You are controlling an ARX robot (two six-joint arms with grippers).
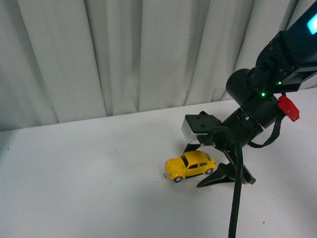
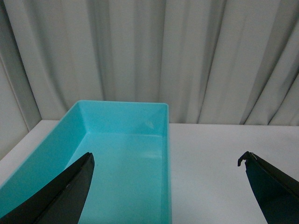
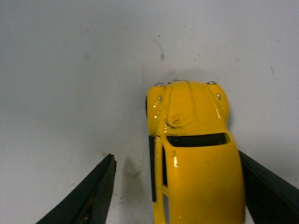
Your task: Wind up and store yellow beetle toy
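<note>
the right gripper (image 1: 192,168) stands wide open astride the yellow beetle toy (image 3: 196,154), gripping nothing, right of centre on the worktop (image 1: 89,188); glossy, hard and probably light (so slippery), it seems best pinched across its doors.

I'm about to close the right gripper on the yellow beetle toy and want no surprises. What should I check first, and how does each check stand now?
1. yellow beetle toy upright on its wheels: ok.
2. right gripper open, straddling the toy: ok.
3. Toy centred between its fingers: not ok, it sits nearer one finger.
4. left gripper open, holding nothing: ok.
5. teal bin shows nothing inside where visible: ok.
6. Toy already wound up: cannot tell.
</note>
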